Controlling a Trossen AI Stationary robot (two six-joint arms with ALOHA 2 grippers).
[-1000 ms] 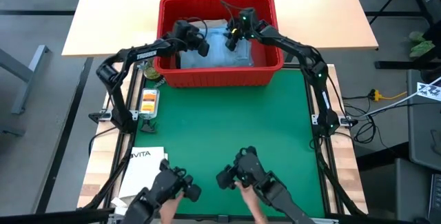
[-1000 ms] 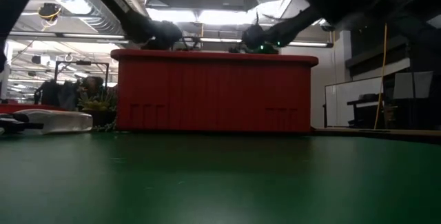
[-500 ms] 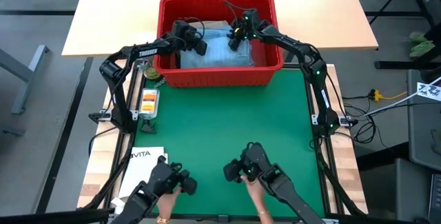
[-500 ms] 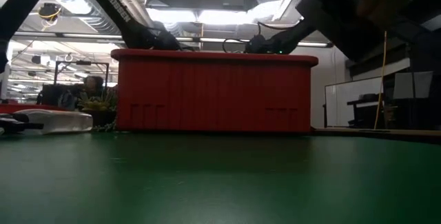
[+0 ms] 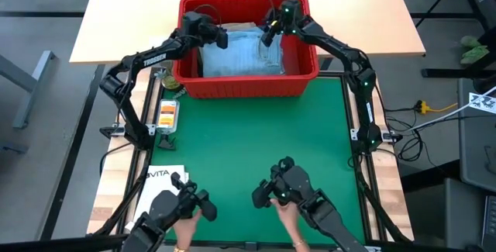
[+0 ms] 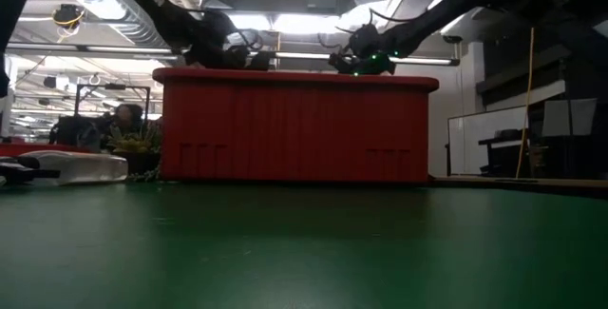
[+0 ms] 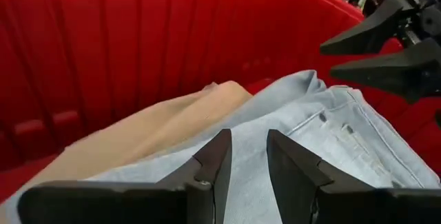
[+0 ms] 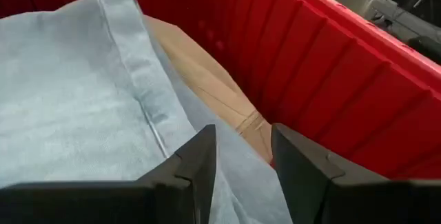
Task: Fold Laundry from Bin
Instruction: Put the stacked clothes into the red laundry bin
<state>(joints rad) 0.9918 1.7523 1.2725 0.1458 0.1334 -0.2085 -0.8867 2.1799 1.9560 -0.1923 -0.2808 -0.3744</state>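
Near edge: I see a person's hands on two handheld controllers at the front of the table, beside a white paper bag printed "VITA".
Green mat: it covers the middle of the table between me and the crate.
Bin: the red crate sits at the far end of the mat, upright, ribbed walls all round.
Laundry: light blue denim jeans lie on top inside the bin; a khaki-tan garment pokes out from under them against the red wall.
Left claw: hanging inside the bin over its left part, just above the denim; I read its fingers as a little apart, nothing between them.
Right claw: over the bin's right rear part, above the denim edge where the tan cloth shows; fingers apart, gripping nothing I can see.
Far side: bare pale table beyond the bin.
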